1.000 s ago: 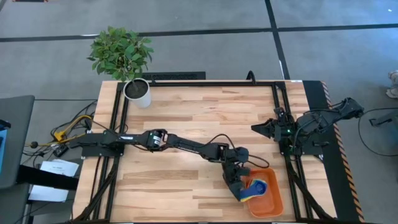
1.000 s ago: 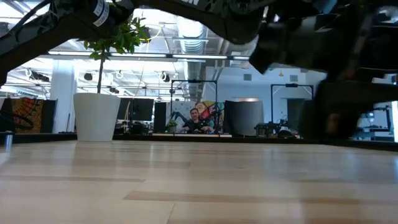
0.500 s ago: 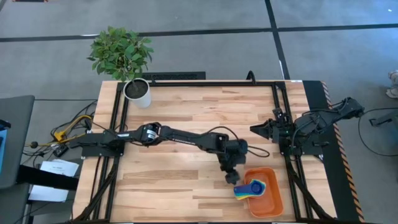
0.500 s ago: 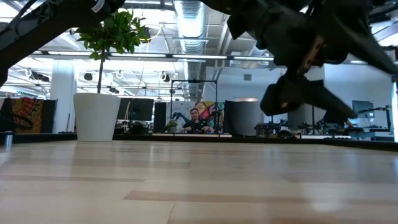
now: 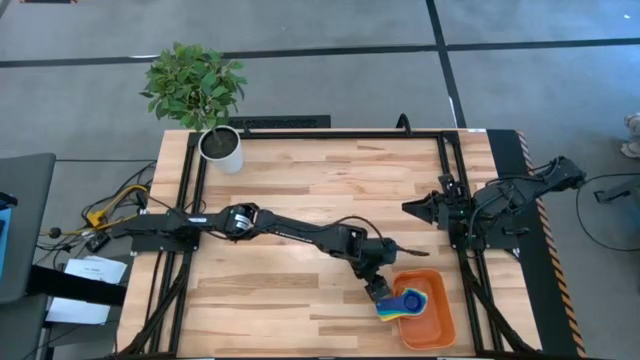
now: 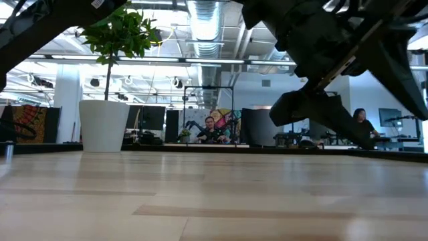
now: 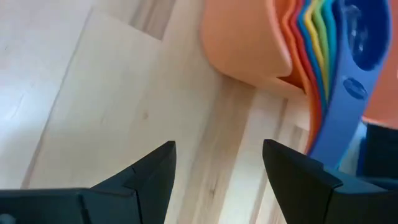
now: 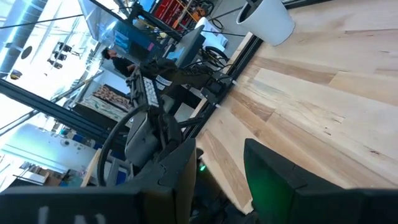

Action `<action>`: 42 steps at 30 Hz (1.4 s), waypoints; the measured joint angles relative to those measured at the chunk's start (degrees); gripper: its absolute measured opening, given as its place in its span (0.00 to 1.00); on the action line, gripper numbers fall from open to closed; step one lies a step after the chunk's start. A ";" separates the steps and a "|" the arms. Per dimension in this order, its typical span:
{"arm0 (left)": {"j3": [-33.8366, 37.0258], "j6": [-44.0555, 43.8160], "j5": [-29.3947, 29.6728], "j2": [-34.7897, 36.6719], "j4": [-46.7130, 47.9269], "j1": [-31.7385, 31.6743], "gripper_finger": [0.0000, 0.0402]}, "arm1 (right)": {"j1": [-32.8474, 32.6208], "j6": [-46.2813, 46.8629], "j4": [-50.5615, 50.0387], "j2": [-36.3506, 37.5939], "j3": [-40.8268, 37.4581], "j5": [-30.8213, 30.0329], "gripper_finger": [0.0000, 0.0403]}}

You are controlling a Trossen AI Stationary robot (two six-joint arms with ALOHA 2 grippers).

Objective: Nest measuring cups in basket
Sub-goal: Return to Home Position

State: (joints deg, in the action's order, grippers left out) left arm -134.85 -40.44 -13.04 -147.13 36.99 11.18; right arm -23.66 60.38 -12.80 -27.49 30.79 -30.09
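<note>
The orange basket [image 5: 438,325] sits at the table's near right. The measuring cups [image 5: 408,302] lie nested in it as one stack, a blue cup on top. Their fanned handles [image 7: 320,81] reach out over the basket's left rim [image 7: 249,56]. My left gripper [image 5: 378,288] is open just left of that rim, above bare wood, and touches nothing. In the left wrist view [image 7: 217,168] its fingers frame the table beside the basket. My right gripper [image 5: 415,207] waits open at the table's right edge.
A white plant pot [image 5: 221,148] with a leafy plant stands at the far left corner, also seen in the low view [image 6: 103,124]. My left arm [image 5: 290,228] stretches across the middle of the table. People show in the room behind.
My left gripper was over the cup stack in the basket a second ago. It has drawn back toward the table's left and far side, off the basket, then settled just beside its left rim. The nested cups stay in the basket, their handles now uncovered.
</note>
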 joint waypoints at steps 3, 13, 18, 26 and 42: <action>0.00 -1.13 0.99 -0.10 0.06 1.04 0.57 | 0.00 0.00 0.00 0.00 0.00 0.00 0.39; 0.00 -2.06 1.74 -0.15 -1.00 2.67 0.57 | 0.00 0.02 0.40 0.00 0.00 -1.13 0.39; 0.00 -2.95 -1.74 -0.20 -4.95 2.83 0.57 | 0.01 -0.80 2.31 0.02 0.00 -1.51 0.39; 0.00 -2.71 -2.32 -0.22 -6.13 3.93 0.57 | 0.07 -0.87 2.76 0.00 0.00 -1.51 0.38; 0.02 2.95 6.28 4.70 -3.32 4.15 0.57 | -1.01 -1.97 6.42 -4.42 -0.04 -2.20 0.37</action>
State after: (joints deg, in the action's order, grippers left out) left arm -134.83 -37.49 -6.76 -142.43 33.67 15.33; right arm -24.67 58.41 -6.38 -31.90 30.74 -32.29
